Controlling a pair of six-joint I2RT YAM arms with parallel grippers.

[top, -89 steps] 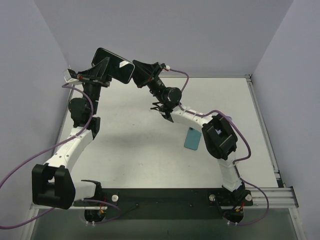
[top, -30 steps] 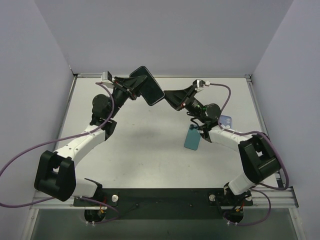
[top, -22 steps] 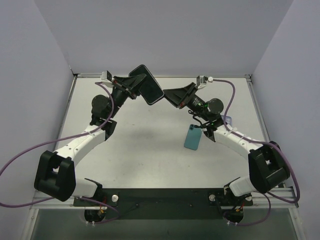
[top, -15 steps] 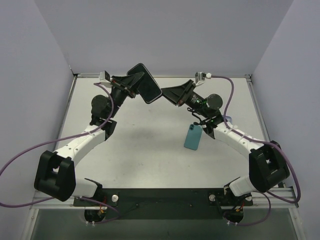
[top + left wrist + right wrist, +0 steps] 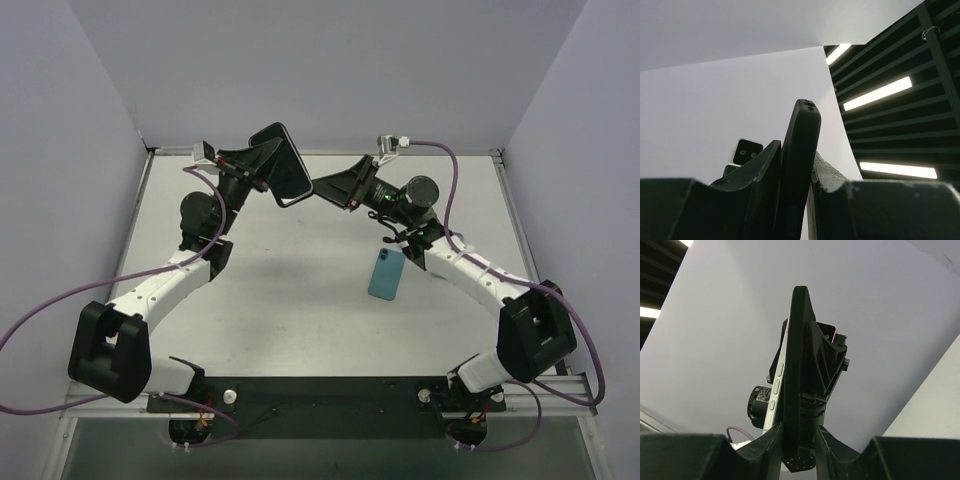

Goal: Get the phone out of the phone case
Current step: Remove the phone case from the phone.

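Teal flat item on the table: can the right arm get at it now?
Probably not yet: the right hand is part open around the black phone, held aloft. Nothing covers the teal item.

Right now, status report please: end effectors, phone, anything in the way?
Left end effector clamped on black-cased phone, aloft. Right end effector part open around its opposite end. Phone not yet out. Blue phone-shaped item lies on table, clear.

phone case [image 5: 799,150]: we see matt black plastic
phone [image 5: 283,165]: we read its face as glossy black
table [image 5: 300,300]: smooth matt white
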